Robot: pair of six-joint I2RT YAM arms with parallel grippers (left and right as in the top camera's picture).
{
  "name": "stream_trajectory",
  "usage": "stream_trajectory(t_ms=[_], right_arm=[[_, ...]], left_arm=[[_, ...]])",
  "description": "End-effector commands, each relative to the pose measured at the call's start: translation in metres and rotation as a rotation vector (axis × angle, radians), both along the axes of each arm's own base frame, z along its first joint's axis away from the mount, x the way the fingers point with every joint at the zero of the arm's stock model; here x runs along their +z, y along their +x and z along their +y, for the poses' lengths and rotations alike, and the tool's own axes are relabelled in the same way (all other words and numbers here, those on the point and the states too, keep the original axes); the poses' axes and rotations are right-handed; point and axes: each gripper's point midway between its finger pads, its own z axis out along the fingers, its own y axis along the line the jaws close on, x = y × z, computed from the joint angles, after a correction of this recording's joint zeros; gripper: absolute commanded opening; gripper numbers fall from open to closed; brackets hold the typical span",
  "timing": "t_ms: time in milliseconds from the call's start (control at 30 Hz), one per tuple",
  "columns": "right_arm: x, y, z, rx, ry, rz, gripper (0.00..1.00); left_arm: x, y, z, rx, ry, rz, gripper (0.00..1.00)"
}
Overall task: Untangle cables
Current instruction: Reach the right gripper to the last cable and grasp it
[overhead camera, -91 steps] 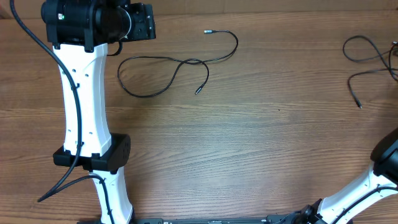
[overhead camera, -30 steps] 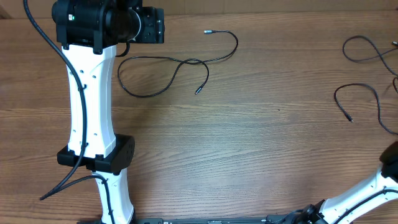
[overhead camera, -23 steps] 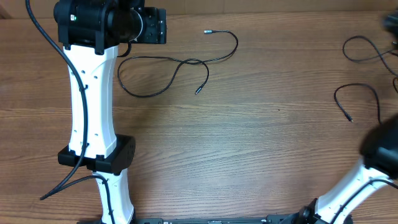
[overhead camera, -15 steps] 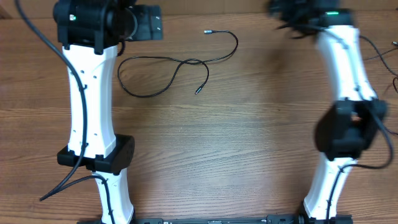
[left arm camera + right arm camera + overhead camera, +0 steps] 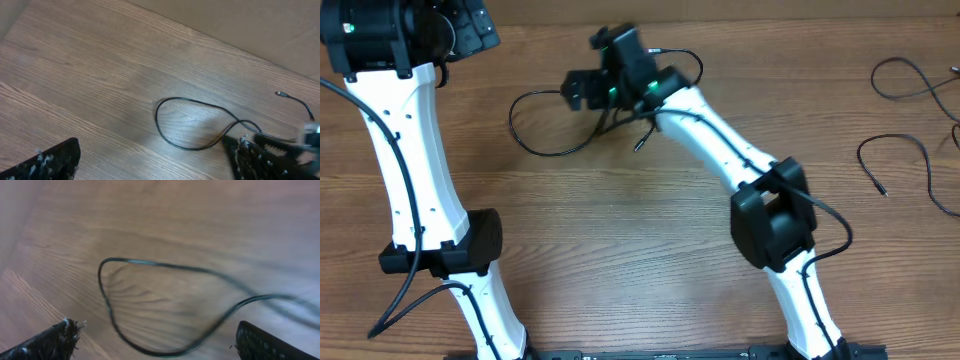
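Observation:
One thin black cable [image 5: 548, 154] lies in a loop at the back left of the wooden table, its plug end [image 5: 655, 50] further right. My right gripper [image 5: 582, 90] hovers open over this loop, reaching in from the right. In the right wrist view the blurred cable [image 5: 165, 352] curves between the two fingertips [image 5: 47, 342], untouched. My left gripper [image 5: 483, 22] is open at the far back left, away from the loop. The left wrist view shows the cable [image 5: 172, 142] ahead of its spread fingers [image 5: 52, 160]. Two more cables [image 5: 910, 140] lie at the far right.
The right arm's elbow [image 5: 772, 215] stretches over the table's middle. The left arm's column [image 5: 405, 150] stands at the left. The table's back edge [image 5: 240, 47] runs just behind the looped cable.
The right arm has swung from the far right edge across the table to the looped cable. The left arm has drawn back to the left, off the loop. The cables have not moved in the last second.

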Motion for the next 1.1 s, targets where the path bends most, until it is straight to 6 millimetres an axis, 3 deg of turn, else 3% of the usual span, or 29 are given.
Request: stream_trajectory(t_ms=[0,67,233,333,400,500,600,667,733,900,1000,1067], right_arm=[[-0.047,0.008,-0.014,-0.388,0.014,0.171,1.0],[-0.072,0.001,-0.02,-0.605,0.083,0.328,1.0],[-0.114,-0.011,-0.024,-0.94,0.224,0.588,1.0],[-0.126,-0.015,-0.018,-1.03,0.29,0.689,1.0],[-0.124,-0.004,-0.005,-0.998,0.363,0.675,1.0],[-0.127,-0.001,-0.001,-0.988,0.376,0.666,1.0],[-0.146,-0.005,-0.004,-0.995,0.339,0.679,0.96],[-0.164,-0.011,-0.006,-0.981,0.289,0.679,0.73],[-0.175,-0.012,-0.008,-0.961,0.258,0.67,0.62],[-0.194,-0.017,-0.011,-0.96,0.221,0.682,0.62],[-0.203,-0.019,-0.014,-0.943,0.192,0.672,0.47],[-0.207,-0.022,-0.017,-0.921,0.161,0.661,0.04]], left_arm=[[0.004,-0.001,-0.003,-0.041,-0.017,-0.011,1.0],[0.004,-0.001,-0.008,-0.057,-0.037,-0.013,1.0],[0.003,0.0,-0.015,-0.089,-0.065,-0.015,1.0],[0.003,0.001,-0.02,-0.112,-0.09,-0.016,1.0],[0.003,0.001,-0.022,-0.119,-0.097,-0.017,1.0],[0.003,0.001,-0.023,-0.126,-0.101,-0.017,1.0],[0.003,0.001,-0.026,-0.15,-0.101,-0.016,1.0],[0.003,0.001,-0.026,-0.154,-0.101,-0.016,1.0],[0.003,0.001,-0.026,-0.154,-0.101,-0.016,1.0],[0.003,0.001,-0.026,-0.157,-0.099,-0.016,1.0],[0.003,0.001,-0.026,-0.158,-0.098,-0.016,1.0],[0.003,0.001,-0.026,-0.168,-0.091,-0.014,1.0]])
